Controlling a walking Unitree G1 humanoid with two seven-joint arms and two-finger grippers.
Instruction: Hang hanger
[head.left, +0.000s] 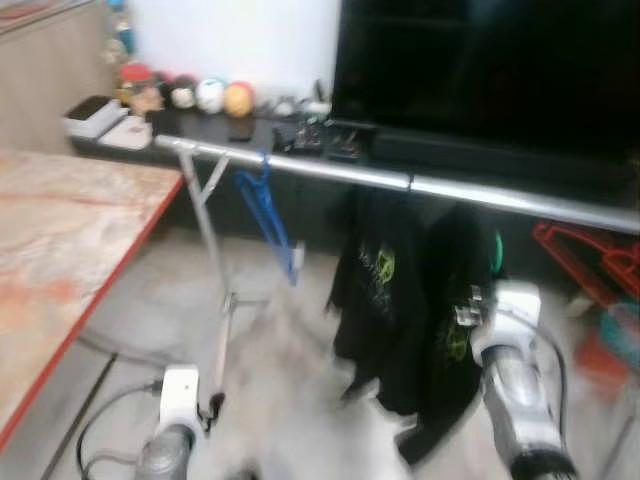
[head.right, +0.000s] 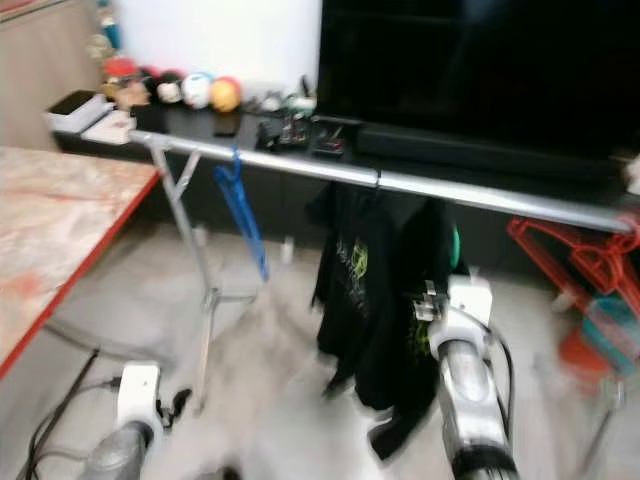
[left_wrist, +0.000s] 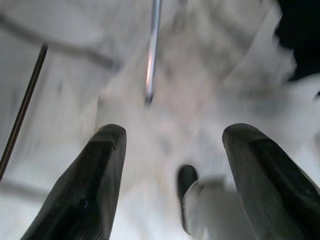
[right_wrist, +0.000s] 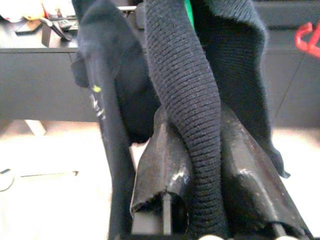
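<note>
So the right hand (right_wrist: 192, 200) is clamped on a black sweater (right_wrist: 180, 90) on a green hanger; left hand (left_wrist: 172, 145) sits apart over the floor (left_wrist: 65, 75).

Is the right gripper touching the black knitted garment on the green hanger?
Touching. The right wrist view shows the right gripper with both fingers pressed against a ribbed fold of the black knitted garment.

Big black TV screen (head.left: 480, 70) on long black low cabinet (head.left: 250, 130) against white wall. Row of small round toys (head.left: 200, 95) at cabinet's left end, white box (head.left: 95, 118) beside them, dark clutter (head.left: 315, 138) near screen. Marble-pattern table, red-edged (head.left: 60, 250), at left. Black cable (head.left: 100, 425) on pale floor (head.left: 280, 380).
</note>
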